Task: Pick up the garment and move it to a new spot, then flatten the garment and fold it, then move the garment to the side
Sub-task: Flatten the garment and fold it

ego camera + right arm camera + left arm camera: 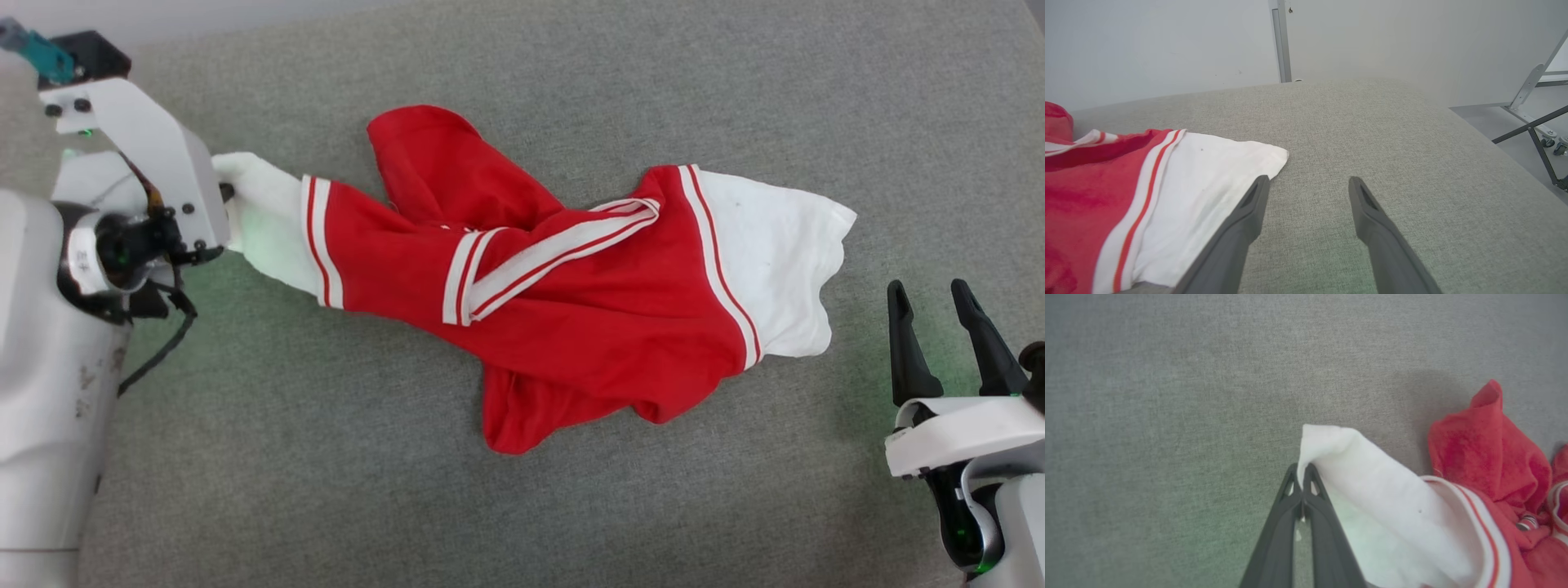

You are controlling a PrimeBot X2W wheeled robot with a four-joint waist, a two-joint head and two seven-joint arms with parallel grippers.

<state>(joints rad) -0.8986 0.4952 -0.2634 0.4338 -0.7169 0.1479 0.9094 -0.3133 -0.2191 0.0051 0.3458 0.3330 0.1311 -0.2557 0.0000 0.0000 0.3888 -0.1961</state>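
Two tools: left tool [1302, 473] clamped on the garment [571, 327] by its white sleeve, right tool [928, 287] spread wide, empty.

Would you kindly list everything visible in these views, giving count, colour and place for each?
jersey T-shirt: one, red with white sleeve ends and red-white stripe trim, crumpled mid-surface
fabric surface: one, grey, beneath the shirt
wall: one, white, behind the surface
wheeled frame: one, grey and dark, on the floor beside the surface
left tool: one, dark, shut on one white sleeve end
right tool: one, dark, open, near the other sleeve end
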